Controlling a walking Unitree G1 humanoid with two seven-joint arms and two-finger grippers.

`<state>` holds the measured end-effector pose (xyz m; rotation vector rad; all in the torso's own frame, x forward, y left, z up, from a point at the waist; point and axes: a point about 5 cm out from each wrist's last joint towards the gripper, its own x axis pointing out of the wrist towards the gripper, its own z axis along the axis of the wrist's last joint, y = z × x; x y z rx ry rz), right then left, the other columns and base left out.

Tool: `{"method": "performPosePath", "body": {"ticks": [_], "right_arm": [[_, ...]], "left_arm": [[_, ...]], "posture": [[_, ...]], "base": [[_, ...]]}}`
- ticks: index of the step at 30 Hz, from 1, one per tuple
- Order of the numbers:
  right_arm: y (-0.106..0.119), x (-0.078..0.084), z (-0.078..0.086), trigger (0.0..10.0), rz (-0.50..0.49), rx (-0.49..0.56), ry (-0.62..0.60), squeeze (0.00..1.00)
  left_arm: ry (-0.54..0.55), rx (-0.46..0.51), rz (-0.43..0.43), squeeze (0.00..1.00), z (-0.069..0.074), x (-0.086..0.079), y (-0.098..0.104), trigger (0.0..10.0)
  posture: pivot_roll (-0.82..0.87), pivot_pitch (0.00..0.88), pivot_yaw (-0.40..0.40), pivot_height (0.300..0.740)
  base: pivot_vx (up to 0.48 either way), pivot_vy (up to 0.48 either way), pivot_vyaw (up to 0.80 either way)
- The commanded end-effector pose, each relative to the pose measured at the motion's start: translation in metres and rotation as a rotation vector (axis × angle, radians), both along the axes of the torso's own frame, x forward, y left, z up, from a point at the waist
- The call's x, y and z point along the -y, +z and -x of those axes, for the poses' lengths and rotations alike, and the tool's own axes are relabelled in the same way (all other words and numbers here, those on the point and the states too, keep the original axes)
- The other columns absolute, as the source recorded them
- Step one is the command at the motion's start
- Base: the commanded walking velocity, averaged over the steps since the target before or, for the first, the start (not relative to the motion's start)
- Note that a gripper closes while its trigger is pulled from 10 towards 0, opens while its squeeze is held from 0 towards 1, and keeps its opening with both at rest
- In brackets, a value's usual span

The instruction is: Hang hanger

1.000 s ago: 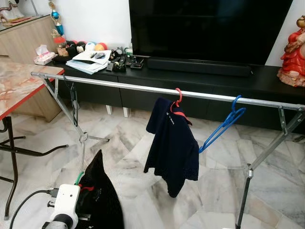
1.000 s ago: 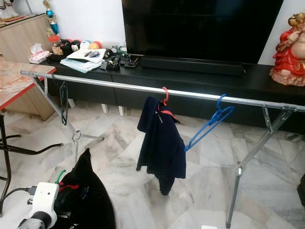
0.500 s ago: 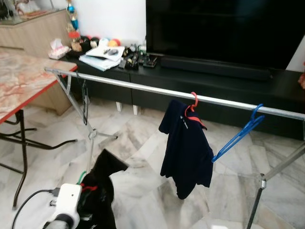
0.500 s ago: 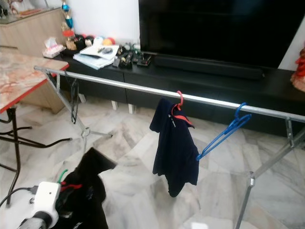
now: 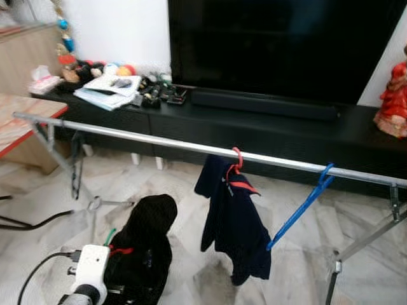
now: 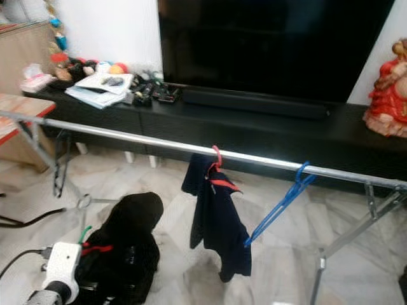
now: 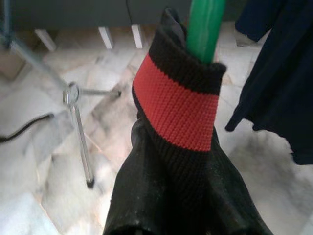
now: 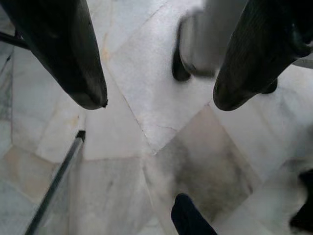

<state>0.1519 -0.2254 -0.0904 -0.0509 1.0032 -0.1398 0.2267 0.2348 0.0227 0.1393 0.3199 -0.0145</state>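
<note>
main risk as i read it: the black garment [image 5: 143,248] on its green hanger [image 7: 204,27] sits low, well under the rail [image 5: 191,147], w/ the hook top out of frame in the left wrist view. if the lift comes up short or off-line the hook prob knocks the rail instead of going over it. the bulky cloth could also swing into the navy shirt [image 5: 234,225] on the red hanger [image 5: 238,160], or nudge the empty blue hanger [image 5: 304,204] further along, since both hang near the free stretch. garment looks bunched up, so weight may sit uneven and twist the hanger in the grip. the rack leg [image 5: 356,244] and a black table leg on the marble floor [image 5: 184,190] are trip hazards if the robot steps closer.

left gripper [image 7: 188,230]: fingers in plain view, closed on the collar; the red-banded collar [image 7: 178,110] and green hanger neck rise straight out ahead of the wrist, which suggests a hold near there.

right gripper [image 8: 159,105]: fingers [image 8: 73,58] spread wide, holding nothing, touching nothing, pointed down at the floor, arm moving.

free rail space lies between the left rack end and the navy shirt. tv stand [image 5: 267,124] behind, desk [image 5: 16,124] off to the left.
</note>
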Motion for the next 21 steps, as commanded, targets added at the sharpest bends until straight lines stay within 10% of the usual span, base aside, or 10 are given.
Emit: {"method": "performPosePath", "body": {"ticks": [1, 21], "right_arm": [[0.0, 0.008, 0.005, 10.0, 0.005, -0.006, -0.023, 0.0], [-0.001, -0.053, -0.019, 10.0, -0.031, 0.004, 0.013, 0.0]], "left_arm": [[-0.015, 0.028, 0.012, 0.0, -0.004, 0.004, 0.005, 10.0], [-0.157, 0.048, -0.032, 0.0, -0.013, 0.005, 0.017, 10.0]], "posture": [[0.07, 0.037, 0.032, 0.74], [0.08, 0.055, 0.031, 0.74]], "base": [[0.36, 0.0, 0.0], [0.197, 0.0, 0.0]]}}
